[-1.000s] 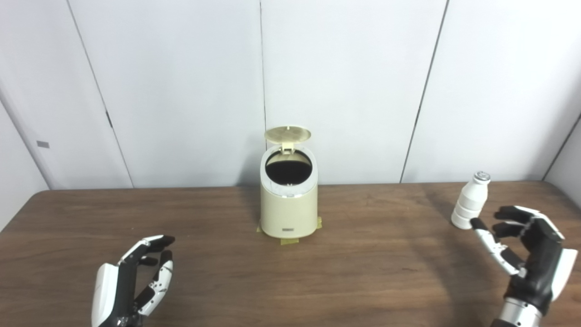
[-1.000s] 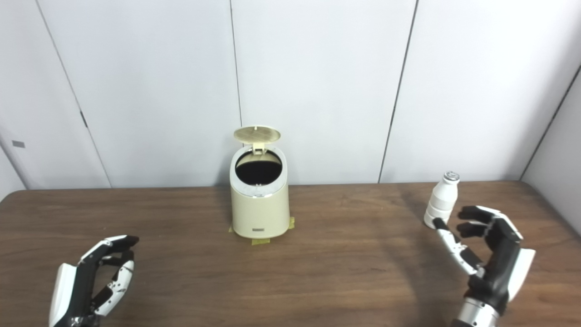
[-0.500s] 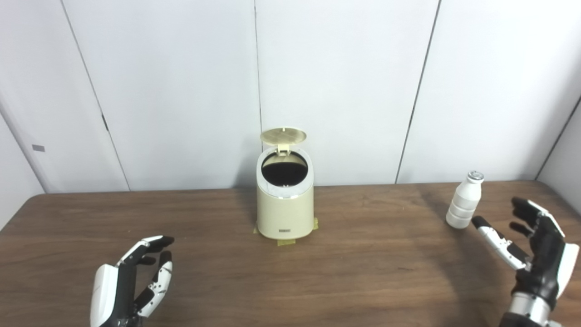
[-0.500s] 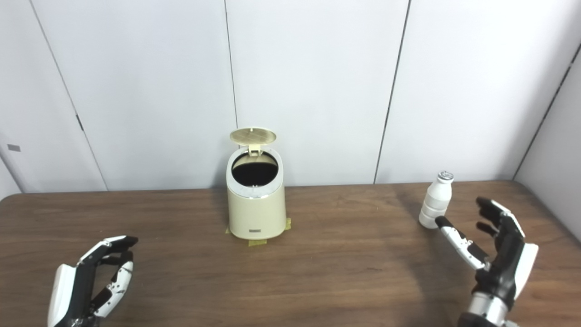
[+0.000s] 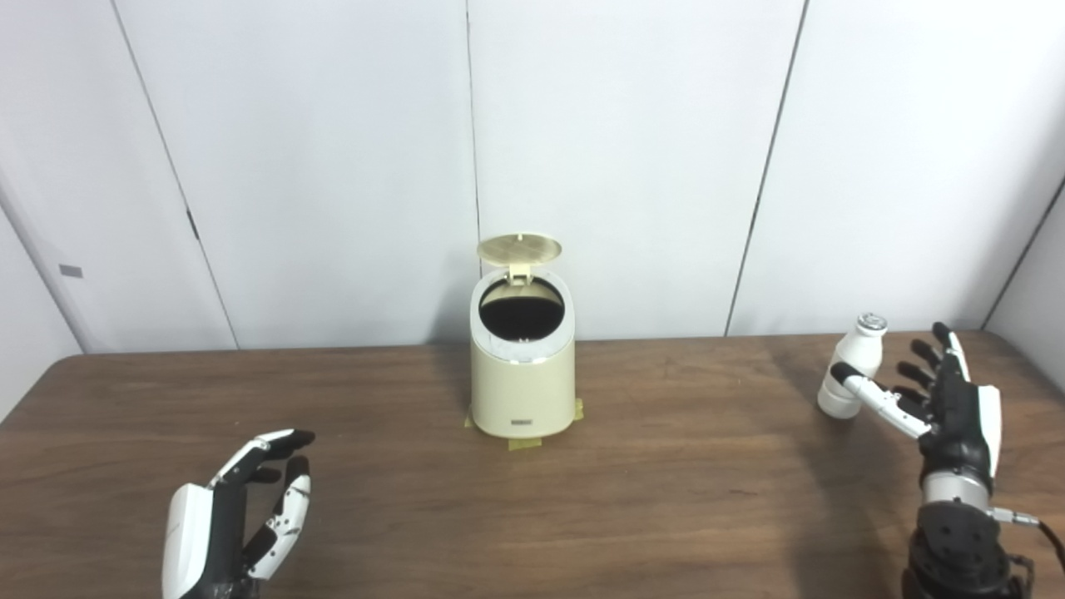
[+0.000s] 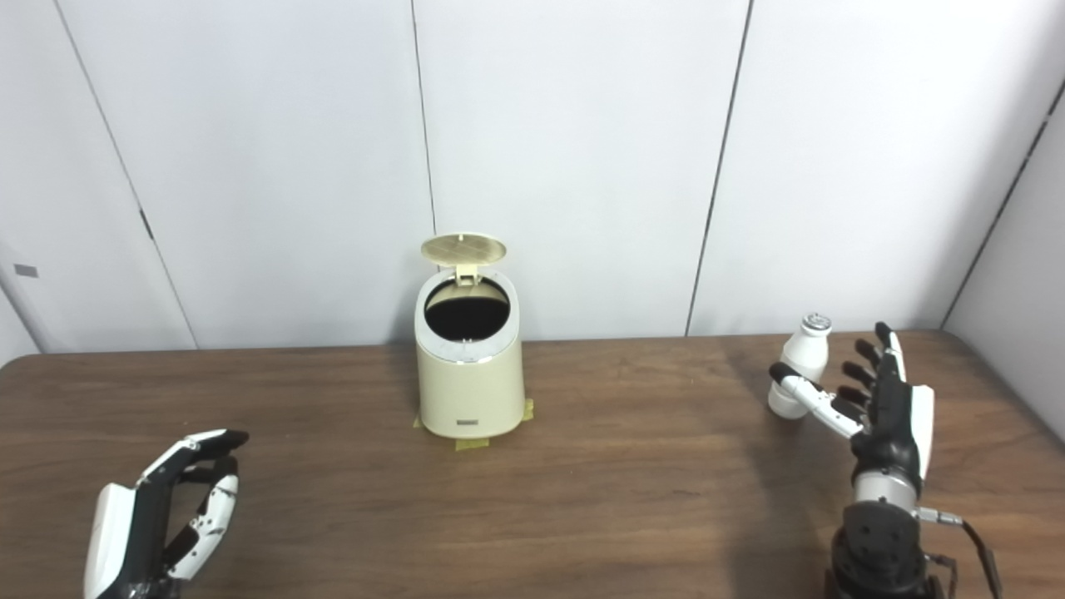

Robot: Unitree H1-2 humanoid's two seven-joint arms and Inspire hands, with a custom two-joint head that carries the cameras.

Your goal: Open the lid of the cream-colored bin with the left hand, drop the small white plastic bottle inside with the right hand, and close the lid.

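Right robot hand (image 5: 944, 399) raised beside small white plastic bottle (image 5: 850, 378), fingers (image 5: 919, 373) spread apart and pointing up, thumb reaching across the front of the bottle's lower body; contact between thumb and bottle cannot be told. Nothing gripped. Wrist and forearm rising from bottom right corner, thin cable trailing off the wrist.

Left robot hand (image 5: 237, 516) low at bottom left, over the surface (image 5: 666, 491), fingers loosely curled but apart, holding nothing. Well apart from the bin.

Cream-colored bin (image 5: 522, 391) standing upright at mid-surface toward the far edge, close to the white panelled wall (image 5: 624, 150). Lid (image 5: 518, 248) already swung up on rear hinge, standing nearly upright above the rim, underside facing forward. Round mouth open, interior dark. Yellowish tape (image 5: 526, 443) visible under the base at front and at the sides.

Bottle upright on the surface at far right, silvery cap on top, ribbed lower body. Well apart from the bin, not yet lifted.

Surface dark brown wood grain; shadow cast left of the right robot hand.
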